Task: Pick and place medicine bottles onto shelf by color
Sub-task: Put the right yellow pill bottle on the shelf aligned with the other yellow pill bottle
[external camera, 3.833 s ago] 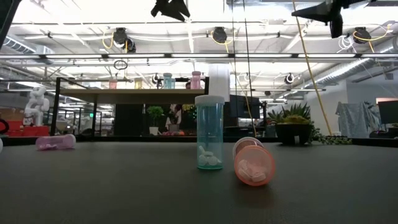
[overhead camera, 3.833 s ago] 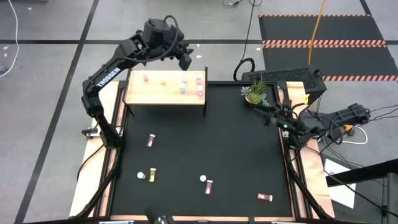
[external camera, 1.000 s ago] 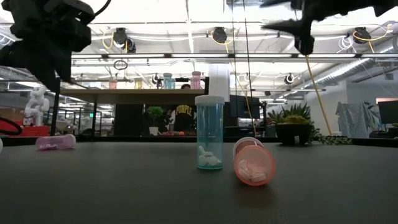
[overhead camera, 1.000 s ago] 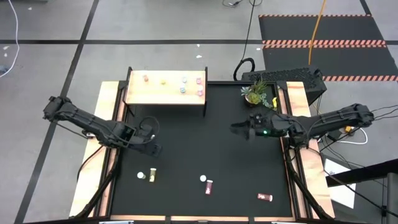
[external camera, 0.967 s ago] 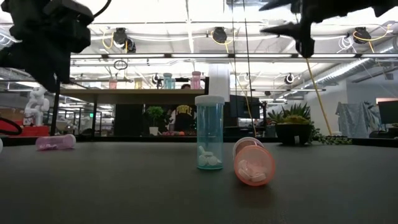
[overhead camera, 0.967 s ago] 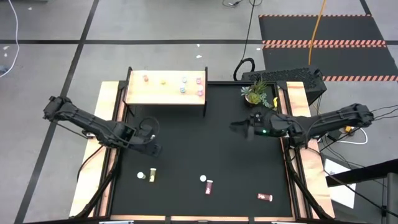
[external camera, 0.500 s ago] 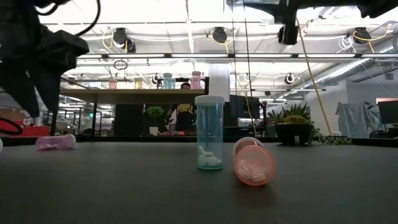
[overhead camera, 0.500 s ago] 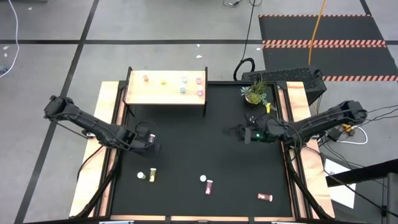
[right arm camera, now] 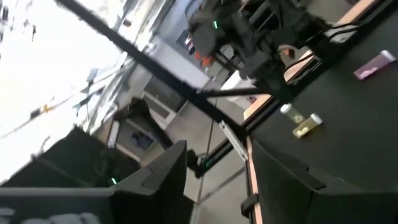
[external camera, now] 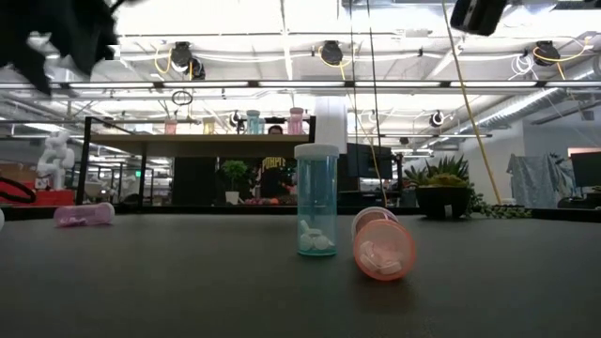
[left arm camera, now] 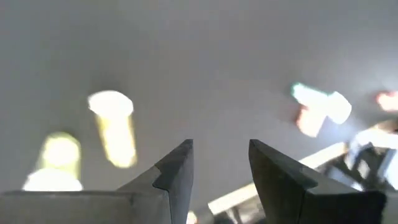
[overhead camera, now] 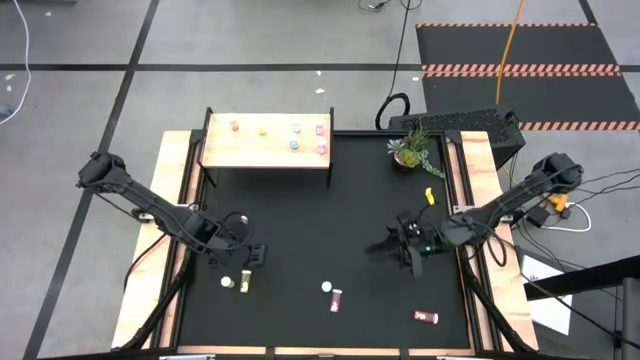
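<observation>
On the black counter (overhead camera: 320,230), the left gripper (overhead camera: 254,254) hangs with jaws apart and empty near two yellow bottles (overhead camera: 237,282); the right gripper (overhead camera: 385,247), jaws also parted, holds nothing.

We count six medicine bottles (overhead camera: 294,137) on the one shelf (overhead camera: 266,154). Six more are on the black table (overhead camera: 330,200). We see two arms.

Floor (overhead camera: 300,40): grey, crossed by dark lines. Black mat (overhead camera: 520,60) with orange-striped edges lay at the far right. Orange cable (overhead camera: 510,40) ran across it. Ceiling (external camera: 282,56): bright strip lights, round fixtures on rails. White column (external camera: 331,117) stood behind; potted plant (external camera: 441,192) at right.
</observation>
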You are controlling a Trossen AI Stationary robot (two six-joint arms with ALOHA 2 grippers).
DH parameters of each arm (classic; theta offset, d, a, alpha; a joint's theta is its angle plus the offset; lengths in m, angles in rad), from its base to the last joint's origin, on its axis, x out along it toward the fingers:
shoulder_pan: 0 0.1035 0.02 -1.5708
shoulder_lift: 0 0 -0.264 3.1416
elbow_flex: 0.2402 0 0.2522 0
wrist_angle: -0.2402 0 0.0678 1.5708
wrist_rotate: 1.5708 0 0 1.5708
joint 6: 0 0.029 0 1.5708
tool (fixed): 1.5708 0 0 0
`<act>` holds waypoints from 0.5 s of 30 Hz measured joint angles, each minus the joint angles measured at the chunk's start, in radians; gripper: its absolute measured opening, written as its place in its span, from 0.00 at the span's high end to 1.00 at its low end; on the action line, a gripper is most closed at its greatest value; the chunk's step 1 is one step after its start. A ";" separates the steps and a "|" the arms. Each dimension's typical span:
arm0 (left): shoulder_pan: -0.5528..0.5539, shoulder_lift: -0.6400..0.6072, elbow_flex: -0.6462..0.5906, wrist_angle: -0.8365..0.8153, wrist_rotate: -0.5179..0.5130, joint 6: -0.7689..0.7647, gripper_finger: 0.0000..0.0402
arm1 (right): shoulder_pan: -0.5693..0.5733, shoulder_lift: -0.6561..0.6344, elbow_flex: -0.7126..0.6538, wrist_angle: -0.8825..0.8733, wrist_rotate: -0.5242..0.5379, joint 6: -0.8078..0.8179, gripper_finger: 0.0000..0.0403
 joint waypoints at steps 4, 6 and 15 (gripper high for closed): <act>-0.015 0.071 0.139 -0.027 0.009 0.064 0.62 | 0.031 0.000 0.000 -0.004 0.012 -0.070 0.56; -0.018 0.111 0.199 -0.085 0.009 0.080 0.62 | 0.035 0.000 0.000 -0.006 0.035 -0.089 0.56; -0.017 0.253 0.258 -0.219 0.060 0.080 0.62 | 0.031 0.000 0.000 -0.006 0.055 -0.108 0.56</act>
